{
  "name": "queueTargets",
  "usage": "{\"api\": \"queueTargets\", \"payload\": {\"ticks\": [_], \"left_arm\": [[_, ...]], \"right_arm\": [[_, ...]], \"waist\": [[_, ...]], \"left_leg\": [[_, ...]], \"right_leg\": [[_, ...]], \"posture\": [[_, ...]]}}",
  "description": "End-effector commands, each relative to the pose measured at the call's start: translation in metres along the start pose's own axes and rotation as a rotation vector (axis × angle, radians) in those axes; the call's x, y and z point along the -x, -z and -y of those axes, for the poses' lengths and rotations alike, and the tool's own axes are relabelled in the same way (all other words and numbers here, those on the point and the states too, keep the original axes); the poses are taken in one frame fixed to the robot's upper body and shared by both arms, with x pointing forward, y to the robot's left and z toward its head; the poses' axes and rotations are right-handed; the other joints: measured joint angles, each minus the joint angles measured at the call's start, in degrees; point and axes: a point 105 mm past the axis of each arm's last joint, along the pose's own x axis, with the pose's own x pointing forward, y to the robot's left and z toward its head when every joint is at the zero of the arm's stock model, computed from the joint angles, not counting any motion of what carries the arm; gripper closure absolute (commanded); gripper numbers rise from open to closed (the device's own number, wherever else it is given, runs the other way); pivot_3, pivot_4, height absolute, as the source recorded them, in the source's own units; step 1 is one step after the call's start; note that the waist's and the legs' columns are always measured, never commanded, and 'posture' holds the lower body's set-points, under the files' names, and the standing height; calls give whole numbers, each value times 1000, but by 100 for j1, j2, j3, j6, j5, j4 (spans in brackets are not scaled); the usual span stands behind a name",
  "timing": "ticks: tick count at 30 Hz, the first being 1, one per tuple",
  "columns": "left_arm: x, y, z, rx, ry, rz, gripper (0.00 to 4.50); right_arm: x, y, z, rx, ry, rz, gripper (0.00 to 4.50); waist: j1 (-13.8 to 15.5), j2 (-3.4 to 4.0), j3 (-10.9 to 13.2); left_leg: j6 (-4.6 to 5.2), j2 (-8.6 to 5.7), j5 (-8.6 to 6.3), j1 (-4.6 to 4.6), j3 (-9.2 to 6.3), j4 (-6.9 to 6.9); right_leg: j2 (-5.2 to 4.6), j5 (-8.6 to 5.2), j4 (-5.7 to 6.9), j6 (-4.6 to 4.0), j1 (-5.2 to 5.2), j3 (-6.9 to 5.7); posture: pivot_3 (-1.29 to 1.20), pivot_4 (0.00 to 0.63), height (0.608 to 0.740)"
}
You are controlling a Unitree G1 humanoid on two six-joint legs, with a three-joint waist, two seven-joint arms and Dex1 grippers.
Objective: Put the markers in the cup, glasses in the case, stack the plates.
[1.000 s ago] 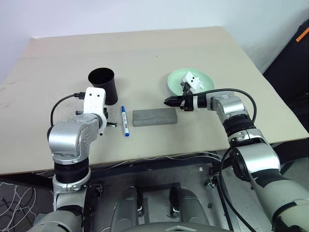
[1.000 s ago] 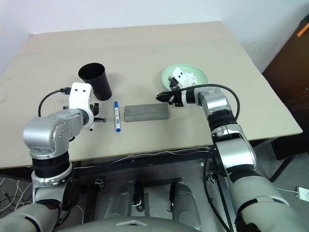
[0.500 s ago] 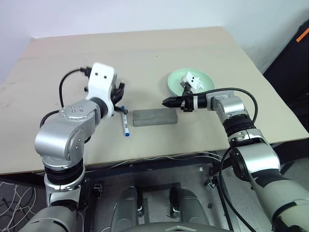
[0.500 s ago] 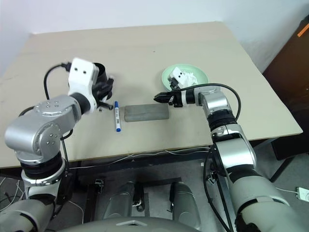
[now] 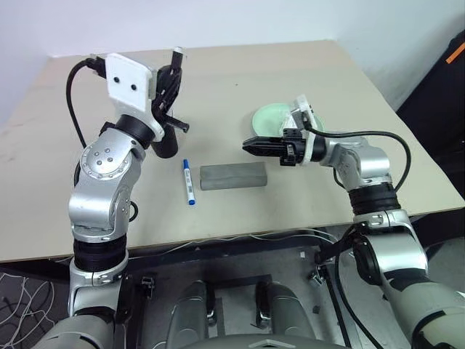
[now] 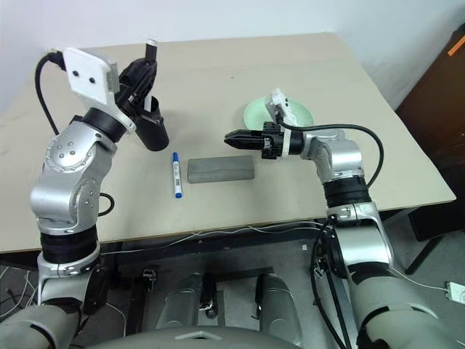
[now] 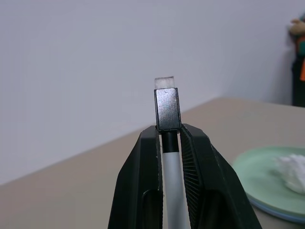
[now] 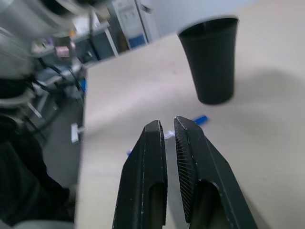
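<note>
My left gripper is raised above the black cup and shut on the marker with dark ends, which points up and away. The cup stands upright, partly hidden behind that hand. On the table between the cup and the closed grey case lies the blue-capped marker. My right gripper hovers level above the case's right end, pointing left, shut on nothing. A mint green plate behind it holds crumpled white tissue. The glasses are out of view.
The beige table has wide bare room at the back and on the left. Its front edge runs just below the case and the blue-capped marker. Dark furniture stands off the right side.
My left gripper rose from the table beside the cup with the dark-ended marker and tipped from pointing down to pointing up. My right gripper lifted and drew back a little.
</note>
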Motion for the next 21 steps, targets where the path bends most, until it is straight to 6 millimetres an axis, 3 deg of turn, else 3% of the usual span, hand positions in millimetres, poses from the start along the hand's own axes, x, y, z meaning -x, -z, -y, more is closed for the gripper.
{"api": "queueTargets", "payload": {"ticks": [1,14,17,21], "left_arm": [[0,-8,-16,-41,-39,94,4255],[-23,7,-45,-21,-53,148,4255],[-24,12,-53,61,-78,164,4255],[-20,26,-57,38,-71,140,4255]], "right_arm": [[3,-11,-12,32,-7,37,4045],[15,-15,-8,66,111,47,4045],[19,-20,-5,82,139,57,4045],[22,-26,-4,105,160,56,4045]], "waist": [[3,0,0],[1,0,0],[-2,0,0],[-4,0,0]], "left_leg": [[0,0,0,0,0,0],[1,0,0,-2,0,-1],[6,0,3,-3,1,-1],[12,0,6,-3,2,-1]], "right_leg": [[0,0,-1,0,0,0],[0,-4,-4,-5,-1,-1],[1,0,-5,2,-1,-1],[4,0,-4,4,-2,-1]], "posture": [[0,150,701],[0,150,701],[0,150,701],[0,150,701]]}}
